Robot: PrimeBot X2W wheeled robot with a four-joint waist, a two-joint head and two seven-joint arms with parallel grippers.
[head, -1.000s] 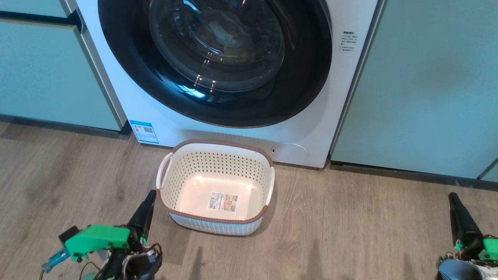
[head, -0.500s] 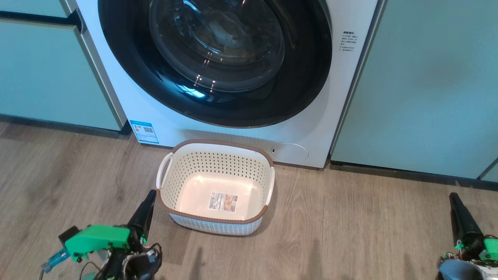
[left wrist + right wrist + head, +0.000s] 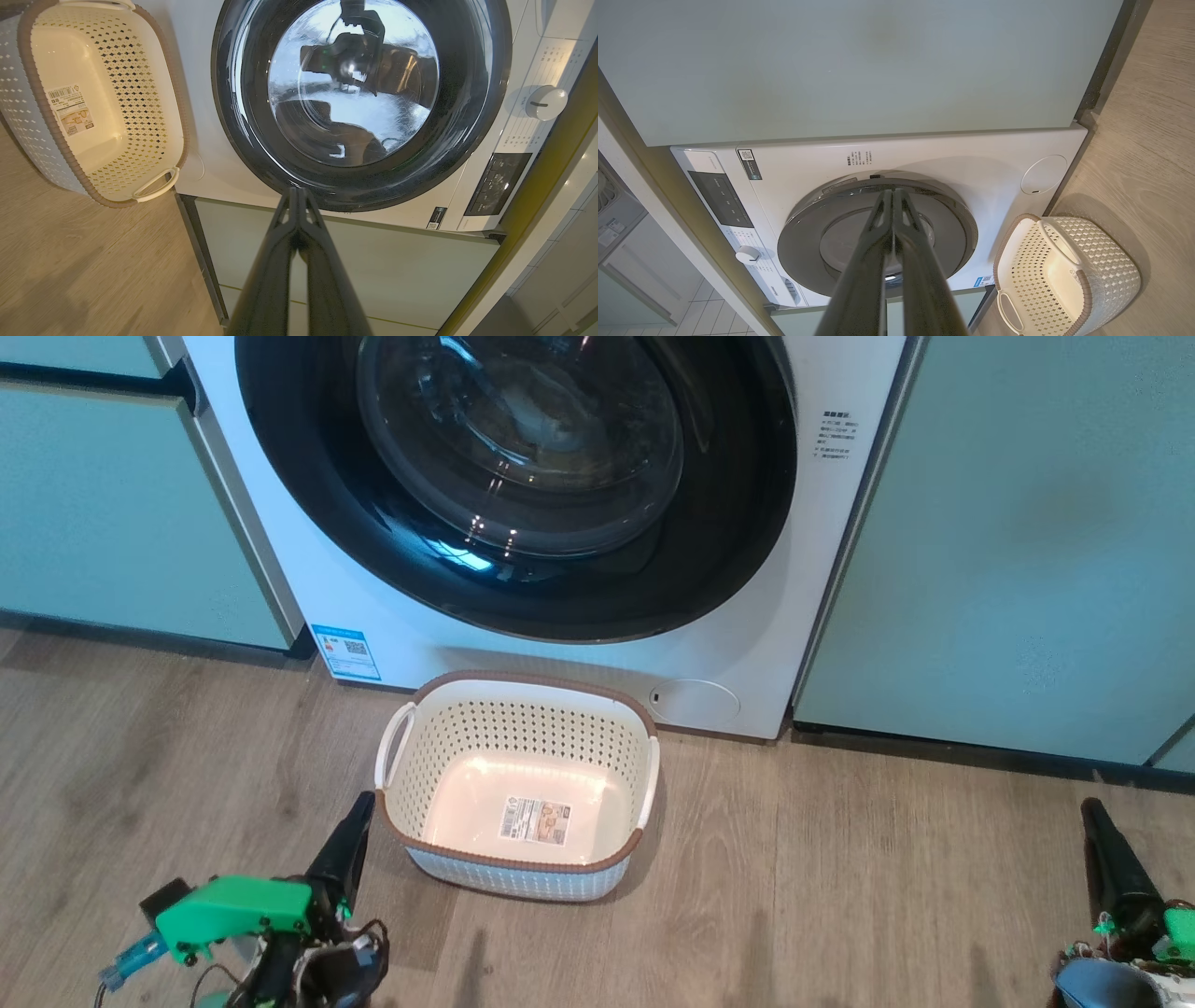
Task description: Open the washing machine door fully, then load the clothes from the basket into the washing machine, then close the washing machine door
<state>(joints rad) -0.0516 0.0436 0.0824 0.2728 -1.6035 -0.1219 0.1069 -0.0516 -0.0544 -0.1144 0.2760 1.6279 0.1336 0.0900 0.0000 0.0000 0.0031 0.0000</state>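
So at this point the washing machine door (image 3: 518, 476) was slightly ajar, standing a little off the front of the washing machine (image 3: 747, 644), its glossy black ring and bulging glass taking up most of the top of the head view. Something pale (image 3: 558, 429) showed behind the glass, but honestly it was too murky to say what it was. The basket (image 3: 523, 733) sat upright on the wooden floor (image 3: 840, 877) right in front of the machine, just below the door, with its bare cream bottom and the label sticker (image 3: 535, 820) facing up. The blue energy label (image 3: 345, 651) was low on the machine's left, and the round service flap (image 3: 695, 702) was low on its right, just beyond the basket's far right corner. The left gripper (image 3: 362, 807) hung near the basket's left near corner, not touching it, jaws pressed together on nothing. The right gripper (image 3: 1092, 817) was well off to the right over bare floor, jaws also closed and empty. Pale green cabinets (image 3: 1027, 551) stood on both sides of the machine.
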